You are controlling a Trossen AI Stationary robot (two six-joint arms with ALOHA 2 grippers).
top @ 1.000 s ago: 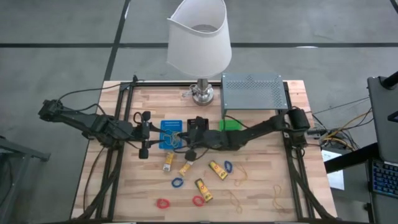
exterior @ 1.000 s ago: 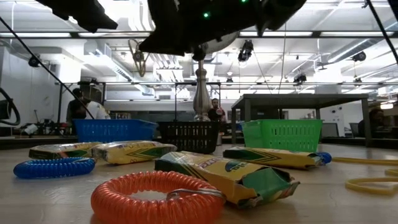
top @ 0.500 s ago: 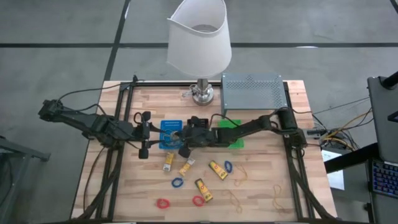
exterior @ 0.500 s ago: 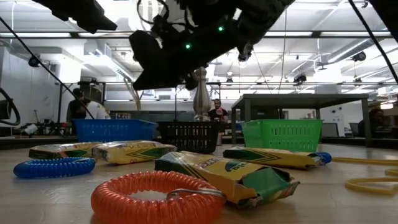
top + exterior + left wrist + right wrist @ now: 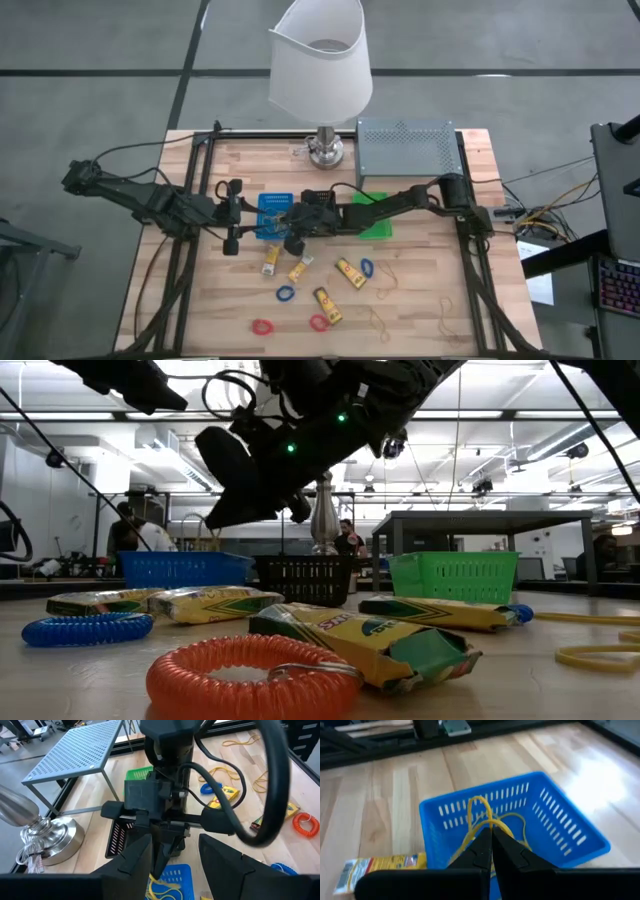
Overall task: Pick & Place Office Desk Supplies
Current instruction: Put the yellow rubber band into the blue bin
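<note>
Right pincer is closed on a rubber band above the blue tray, bands already inside — packets, rings and more bands remain on the tabletop beyond it; left pincer waits open beside the tray.

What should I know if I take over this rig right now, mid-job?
Right gripper: fingers shut on a thin yellow rubber band, held over the blue slotted plastic tray; more bands already lie inside the tray.
Left gripper: fingers apart, empty, waiting beside the blue tray's left edge.
Still loose on the wooden table: four yellow packets with red marks, two blue coiled rings, two red coiled rings, several tan bands.
Black tray and green tray: contents not visible.
Next, probably: release the band, then sort the rest.
</note>
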